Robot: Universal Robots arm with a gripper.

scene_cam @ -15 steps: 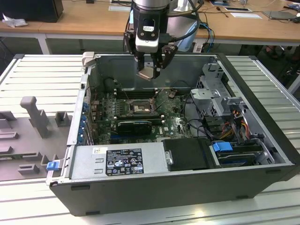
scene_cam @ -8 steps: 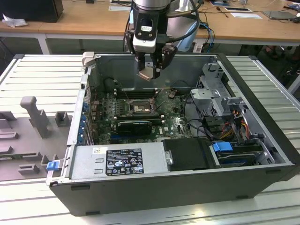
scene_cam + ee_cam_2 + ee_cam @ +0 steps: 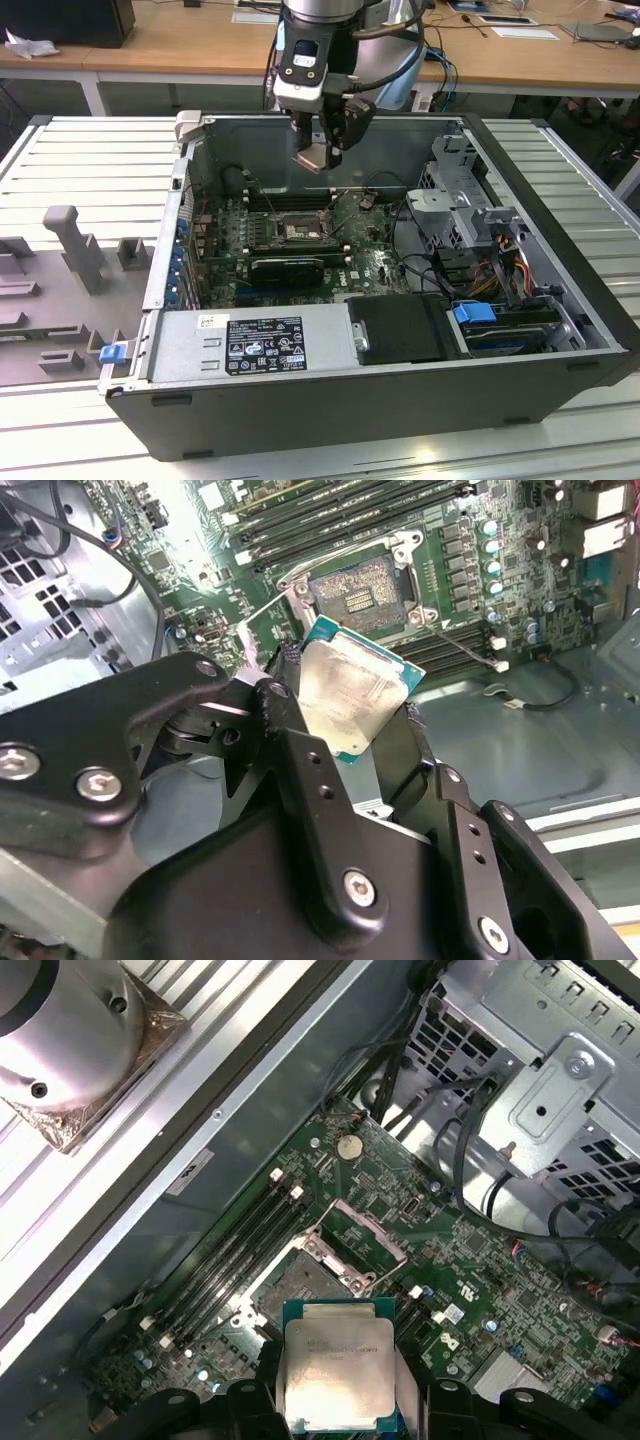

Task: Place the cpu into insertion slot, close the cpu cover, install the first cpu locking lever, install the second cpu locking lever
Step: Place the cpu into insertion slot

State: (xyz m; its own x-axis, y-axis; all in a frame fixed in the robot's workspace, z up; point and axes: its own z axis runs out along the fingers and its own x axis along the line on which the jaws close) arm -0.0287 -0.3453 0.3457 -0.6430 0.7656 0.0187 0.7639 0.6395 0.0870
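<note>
My gripper [image 3: 322, 150] hangs inside the open computer case, above the green motherboard [image 3: 375, 262]. It is shut on the cpu [image 3: 310, 158], a pale silver square chip with a teal edge, clamped by its sides between the black fingers [image 3: 285, 730]. The cpu [image 3: 350, 695] [image 3: 335, 1365] is held in the air, short of the insertion slot [image 3: 358, 590] [image 3: 300, 1285] [image 3: 297, 229]. The slot's greyish centre lies bare. The cpu cover [image 3: 360, 1232] stands swung up at the slot's side toward the drive cage. A thin wire lever [image 3: 465, 645] sticks out beside the slot.
Long black memory slots [image 3: 290, 200] run behind the socket, and a long black card [image 3: 287, 268] lies in front of it. A metal drive cage [image 3: 455, 190] with cables stands at the exterior view's right. The power supply [image 3: 250, 345] fills the case's front. Grey fixtures [image 3: 75, 245] sit outside it.
</note>
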